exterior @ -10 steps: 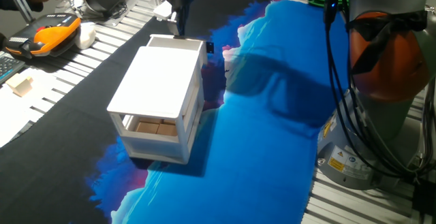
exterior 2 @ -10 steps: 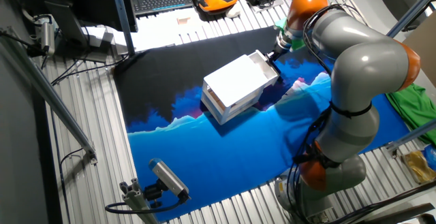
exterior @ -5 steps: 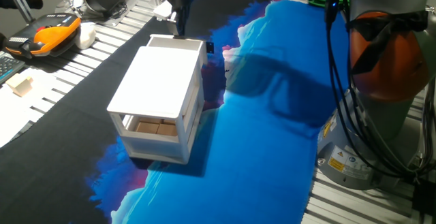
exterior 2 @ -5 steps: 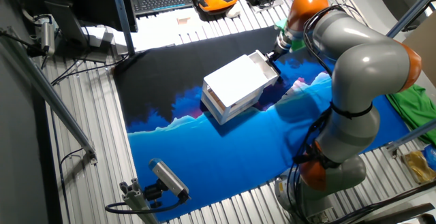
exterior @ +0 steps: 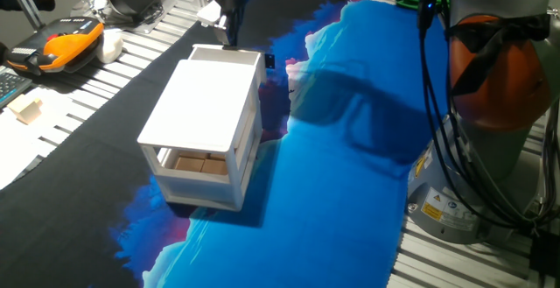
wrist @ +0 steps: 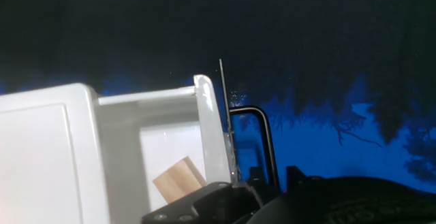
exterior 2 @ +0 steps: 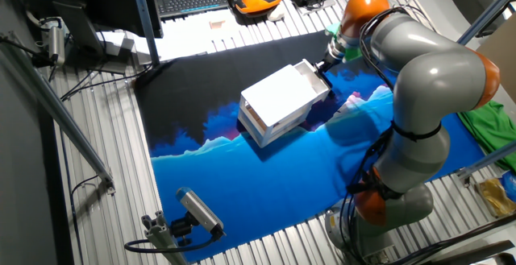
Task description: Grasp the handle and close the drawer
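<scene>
- A small white two-tier cabinet [exterior: 206, 122] is sitting on a desk [exterior: 350, 192] covered with a blue and black cloth.
- The drawer [exterior: 226, 57], the cabinet's shallow white upper tier, is sticking out a little past the cabinet's far end, so it is not yet closed.
- The gripper [exterior: 231, 34] is hanging straight down at that protruding end, with the drawer front directly below the fingers and the cabinet body stretching away from them toward the camera.
- This placement looks chosen so the arm can take the handle and push the drawer back along its length.
- In the hand view, a thin dark loop, likely the handle [wrist: 253, 146], is standing just beside the drawer's white front wall [wrist: 211, 129], right ahead of the fingers.
- Whether the fingers are apart, together or clamped on the handle cannot be told; both fixed views are too distant and the hand view is showing only dark gripper body at its lower edge.
- A tan wooden block [wrist: 178, 180] is lying inside the open drawer, on the cabinet side of the front wall.
- More tan blocks [exterior: 197, 163] are showing in the lower tier, at the end farthest from the fingers.
</scene>
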Robot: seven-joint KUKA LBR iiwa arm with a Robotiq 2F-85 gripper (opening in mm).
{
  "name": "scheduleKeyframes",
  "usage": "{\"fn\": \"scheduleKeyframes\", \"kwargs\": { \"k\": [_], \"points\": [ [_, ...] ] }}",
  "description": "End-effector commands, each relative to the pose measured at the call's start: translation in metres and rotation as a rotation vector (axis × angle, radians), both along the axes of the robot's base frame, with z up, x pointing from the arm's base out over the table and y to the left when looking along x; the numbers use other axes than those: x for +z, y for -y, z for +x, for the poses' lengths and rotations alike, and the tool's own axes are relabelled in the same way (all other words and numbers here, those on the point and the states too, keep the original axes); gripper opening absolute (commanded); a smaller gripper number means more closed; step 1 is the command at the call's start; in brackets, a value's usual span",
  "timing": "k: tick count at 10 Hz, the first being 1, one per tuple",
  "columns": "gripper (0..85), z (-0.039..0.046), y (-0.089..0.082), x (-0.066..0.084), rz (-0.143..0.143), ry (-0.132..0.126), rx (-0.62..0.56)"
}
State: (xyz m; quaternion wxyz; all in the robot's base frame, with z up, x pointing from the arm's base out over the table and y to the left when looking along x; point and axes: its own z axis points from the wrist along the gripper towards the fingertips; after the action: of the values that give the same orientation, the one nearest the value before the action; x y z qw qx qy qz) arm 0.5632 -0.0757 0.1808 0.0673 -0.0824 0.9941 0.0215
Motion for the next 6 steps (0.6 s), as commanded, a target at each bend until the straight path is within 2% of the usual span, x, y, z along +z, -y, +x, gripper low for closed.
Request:
{"fn": "scheduleKeyframes", "kwargs": {
  "k": [1,6],
  "points": [
    [17.0,0.0,0.0,-0.0001,0.0,-0.001,-0.003],
    [17.0,0.0,0.0,-0.0001,-0.017,-0.012,-0.008]
  ]
}}
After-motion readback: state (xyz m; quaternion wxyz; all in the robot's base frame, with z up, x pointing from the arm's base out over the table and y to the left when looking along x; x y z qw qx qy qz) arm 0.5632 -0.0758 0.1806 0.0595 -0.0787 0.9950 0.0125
